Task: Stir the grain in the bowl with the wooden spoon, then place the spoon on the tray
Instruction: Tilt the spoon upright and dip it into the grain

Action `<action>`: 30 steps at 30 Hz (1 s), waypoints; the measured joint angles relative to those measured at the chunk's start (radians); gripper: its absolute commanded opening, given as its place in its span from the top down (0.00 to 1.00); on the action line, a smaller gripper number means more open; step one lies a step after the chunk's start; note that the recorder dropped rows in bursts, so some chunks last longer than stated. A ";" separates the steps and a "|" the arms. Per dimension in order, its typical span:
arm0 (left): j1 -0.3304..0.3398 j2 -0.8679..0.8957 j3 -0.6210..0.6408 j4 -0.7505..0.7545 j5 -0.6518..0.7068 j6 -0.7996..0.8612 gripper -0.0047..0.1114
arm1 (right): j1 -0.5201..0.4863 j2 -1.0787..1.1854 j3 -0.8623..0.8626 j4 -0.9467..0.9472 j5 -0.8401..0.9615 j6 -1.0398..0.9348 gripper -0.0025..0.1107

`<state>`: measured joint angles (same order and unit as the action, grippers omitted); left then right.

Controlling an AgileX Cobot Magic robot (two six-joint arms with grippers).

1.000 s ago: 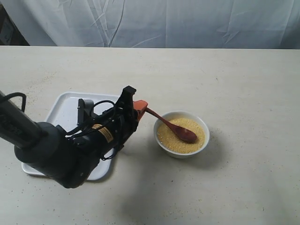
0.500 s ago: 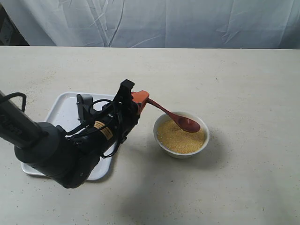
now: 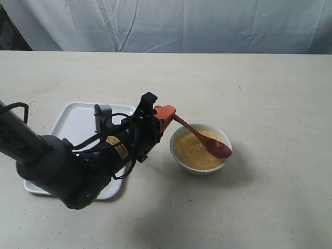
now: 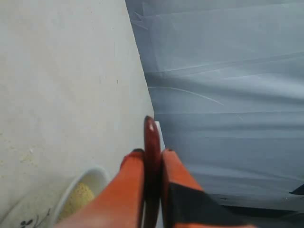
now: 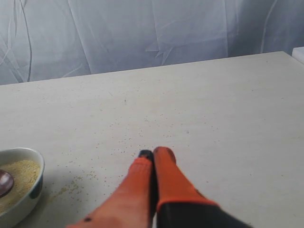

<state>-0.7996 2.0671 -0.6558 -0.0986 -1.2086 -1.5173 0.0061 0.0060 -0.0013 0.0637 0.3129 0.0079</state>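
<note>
A small white bowl (image 3: 201, 168) of yellow grain (image 3: 192, 150) stands right of the white tray (image 3: 72, 114). My left gripper (image 3: 165, 114) is shut on the handle of the dark reddish-brown wooden spoon (image 3: 205, 139), whose head hovers over the bowl's right side, by the rim. In the left wrist view the spoon (image 4: 151, 142) runs between the orange fingers (image 4: 176, 171), with the bowl (image 4: 85, 183) and grain (image 4: 78, 197) below. My right gripper (image 5: 152, 155) is shut on nothing above bare table; the bowl (image 5: 26, 156) with the spoon head (image 5: 4, 182) shows at that view's edge.
Loose grains (image 5: 71, 183) lie scattered on the table beside the bowl. A white cloth backdrop (image 3: 207, 26) hangs behind the table's far edge. My left arm (image 3: 57, 168) crosses the tray's middle and near part.
The left gripper shifted right with the spoon. The spoon head, lying on the grain a second ago, rose out and swung to the bowl's right rim.
</note>
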 measured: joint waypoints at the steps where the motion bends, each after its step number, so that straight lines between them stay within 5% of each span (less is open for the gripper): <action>1: 0.000 0.000 0.000 0.000 0.000 0.000 0.96 | 0.000 0.000 0.000 0.000 0.000 0.000 0.98; 12: 0.024 -0.034 -0.002 0.037 0.004 0.041 0.96 | 0.000 0.000 0.000 -0.028 0.004 -0.008 0.98; 19: 0.122 -0.174 -0.056 0.189 0.034 0.370 0.96 | 0.000 0.000 0.000 -0.028 0.006 -0.008 0.98; 30: 0.132 -0.213 -0.110 0.306 0.346 0.738 0.96 | 0.000 0.000 0.000 -0.028 0.006 -0.008 0.98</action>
<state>-0.6676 1.8543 -0.7656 0.2074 -0.8629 -0.7795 0.0061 0.0060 -0.0013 0.0355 0.3186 0.0000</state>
